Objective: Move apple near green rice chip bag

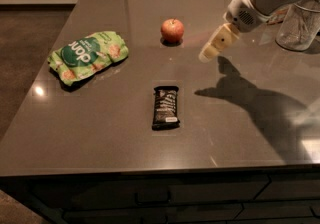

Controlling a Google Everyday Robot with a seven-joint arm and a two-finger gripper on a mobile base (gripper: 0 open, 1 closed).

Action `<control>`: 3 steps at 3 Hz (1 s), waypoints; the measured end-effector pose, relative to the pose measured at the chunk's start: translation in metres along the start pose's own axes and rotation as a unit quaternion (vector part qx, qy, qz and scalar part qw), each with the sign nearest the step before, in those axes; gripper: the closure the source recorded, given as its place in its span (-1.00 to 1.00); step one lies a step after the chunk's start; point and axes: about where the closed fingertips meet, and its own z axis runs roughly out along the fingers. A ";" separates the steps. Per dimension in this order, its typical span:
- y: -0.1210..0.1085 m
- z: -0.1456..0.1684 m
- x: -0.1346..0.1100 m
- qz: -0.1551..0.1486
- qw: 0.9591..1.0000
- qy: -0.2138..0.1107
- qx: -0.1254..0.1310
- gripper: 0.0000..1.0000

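The small red apple (172, 30) stands upright on the dark table (100, 128) at the far middle. The green rice chip bag (88, 56) lies flat at the left, well apart from the apple. My gripper (210, 54) hangs above the table to the right of the apple, a short gap away, its pale tip pointing down and left. It holds nothing that I can see.
A small black wrapped snack bar (165, 107) lies at the table's middle, nearer the front. A clear glass container (298, 25) stands at the far right, behind my arm. The arm's shadow falls on the right side.
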 end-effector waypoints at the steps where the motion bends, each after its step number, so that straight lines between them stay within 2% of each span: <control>1: -0.021 0.036 -0.022 0.037 0.998 -0.044 -0.001 -1.00; 2: -0.036 0.066 -0.043 0.064 0.994 -0.089 0.004 -1.00; 3: -0.052 0.095 -0.059 0.072 0.989 -0.126 0.017 -1.00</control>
